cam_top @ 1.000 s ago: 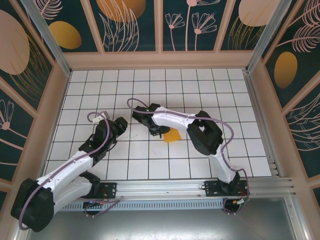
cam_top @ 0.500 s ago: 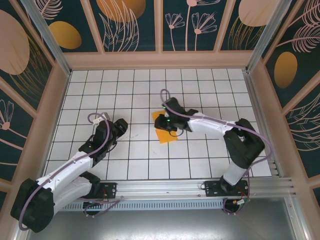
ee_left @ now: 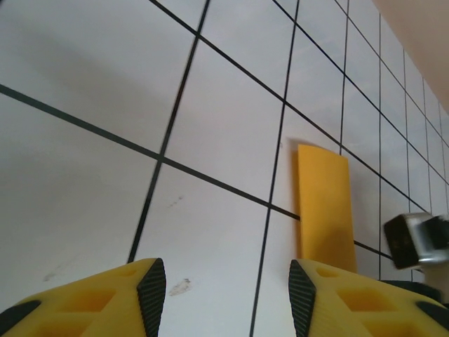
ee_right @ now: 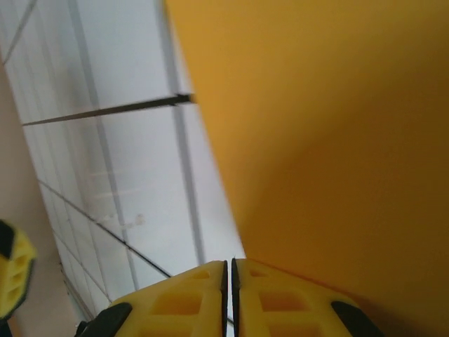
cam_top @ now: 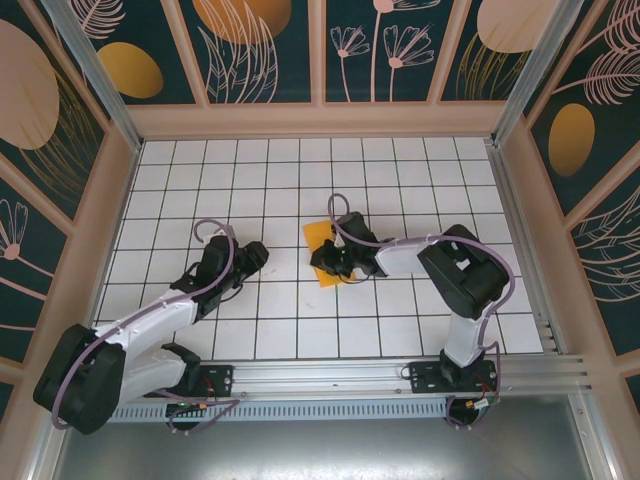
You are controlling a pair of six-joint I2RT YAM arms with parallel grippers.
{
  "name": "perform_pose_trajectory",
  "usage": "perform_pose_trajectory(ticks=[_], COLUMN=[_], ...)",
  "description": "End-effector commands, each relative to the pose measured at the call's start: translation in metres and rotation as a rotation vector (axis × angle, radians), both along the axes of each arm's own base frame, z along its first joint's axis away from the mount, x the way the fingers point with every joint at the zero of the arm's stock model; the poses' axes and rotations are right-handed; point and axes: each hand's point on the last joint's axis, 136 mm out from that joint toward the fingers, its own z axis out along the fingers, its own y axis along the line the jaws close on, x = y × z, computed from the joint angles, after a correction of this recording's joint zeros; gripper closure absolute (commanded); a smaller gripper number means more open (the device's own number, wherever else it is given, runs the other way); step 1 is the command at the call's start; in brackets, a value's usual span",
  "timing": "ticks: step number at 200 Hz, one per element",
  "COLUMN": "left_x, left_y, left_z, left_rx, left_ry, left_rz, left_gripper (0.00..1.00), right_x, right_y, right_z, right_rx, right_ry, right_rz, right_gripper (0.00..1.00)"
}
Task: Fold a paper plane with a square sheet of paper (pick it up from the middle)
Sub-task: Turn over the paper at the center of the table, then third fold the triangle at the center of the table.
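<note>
The square sheet of paper (cam_top: 319,236) is an orange-yellow folded strip lying flat on the white grid table, near the middle. My right gripper (cam_top: 336,263) sits low over the strip's near half and hides part of it. In the right wrist view the paper (ee_right: 330,126) spreads across the right side, and the right gripper (ee_right: 228,270) has its jaws together with nothing orange between them. My left gripper (cam_top: 257,256) hovers about one tile to the left of the paper. In its wrist view the left gripper (ee_left: 228,295) is open and empty, with the paper (ee_left: 323,210) ahead to the right.
Raised wooden walls with dark floral panels (cam_top: 260,50) enclose the table on three sides. An aluminium rail (cam_top: 400,372) carrying both arm bases runs along the near edge. White grid tiles (cam_top: 250,170) stretch behind and to both sides of the paper.
The right arm swung across the paper and settled low on its near half, jaws narrowing to shut. The paper stayed in about the same spot. The left gripper moved slightly right toward it.
</note>
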Motion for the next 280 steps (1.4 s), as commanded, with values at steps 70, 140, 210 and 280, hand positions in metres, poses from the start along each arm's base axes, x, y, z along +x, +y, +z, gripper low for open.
perform_pose_trajectory(ticks=[70,140,210,280], left_x=[0.038,0.072,0.089,0.09], left_y=[-0.055,-0.105,-0.142,-0.148], left_z=[0.026,0.021,-0.009,-0.04], left_rx=[-0.046,-0.131,-0.203,-0.2], left_ry=[-0.023,0.027,0.106,0.161], left_rz=[-0.216,-0.36,-0.479,-0.508], left_gripper=[0.52,0.77,0.8,0.81], right_x=[0.005,0.007,0.004,0.0], right_y=[0.022,-0.037,-0.072,-0.061], right_z=[-0.011,0.057,0.033,0.023], right_rx=[0.102,0.004,0.006,0.018], right_ry=[0.137,-0.134,-0.054,-0.016], right_rz=[-0.378,-0.295,-0.231,-0.171], right_gripper=[0.87,0.75,0.69,0.67])
